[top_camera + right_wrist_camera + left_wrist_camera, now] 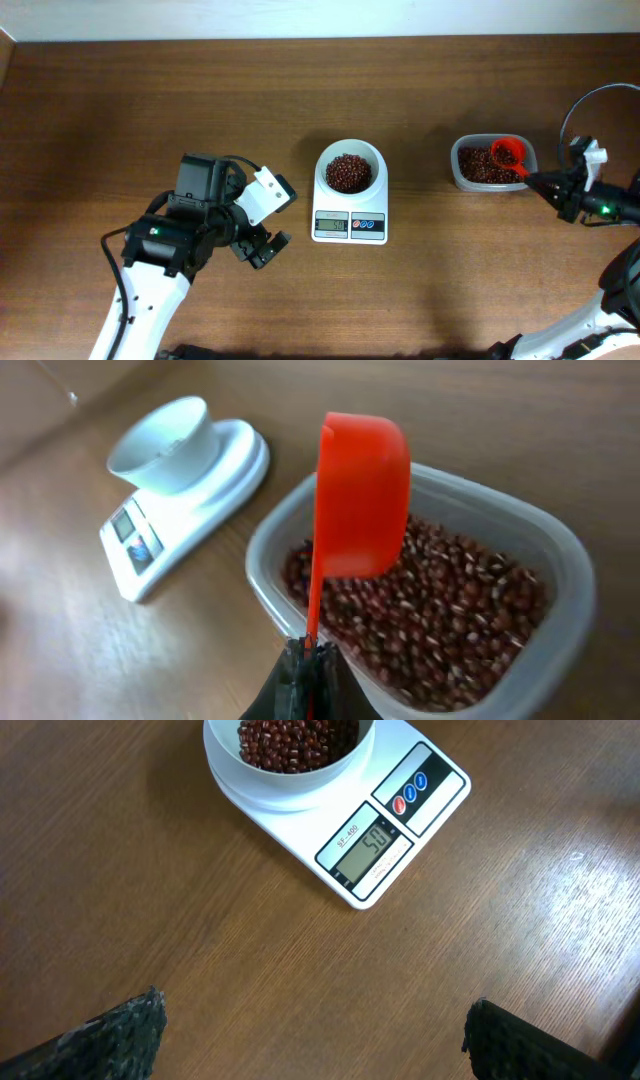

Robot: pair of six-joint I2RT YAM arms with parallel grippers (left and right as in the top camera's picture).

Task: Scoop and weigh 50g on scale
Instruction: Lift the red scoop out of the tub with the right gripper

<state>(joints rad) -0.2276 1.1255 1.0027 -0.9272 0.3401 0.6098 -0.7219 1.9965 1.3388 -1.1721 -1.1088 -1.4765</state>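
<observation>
R gripper: mine, clamped tight on the thin handle of the red scoop; right edge of overhead view.
Scoop: cup held roughly level above the clear tub, upper right overhead. Looks empty from above; wrist view shows only its back.
Beans: tiny, hard, dry, light. I'd expect them to roll & spill off a tilted cup, so carry by scoop kept level, never by pinch.
Tub: deep layer of beans inside.
L gripper: jaws wide apart, holding nothing; lower left of centre, apart from scale.
Scale: centre of frame on wooden table. Probably light plastic that slides if nudged.
White bowl: on scale, w/ heap of beans.
LCD: seems to read 50, digits small, not sure.
</observation>
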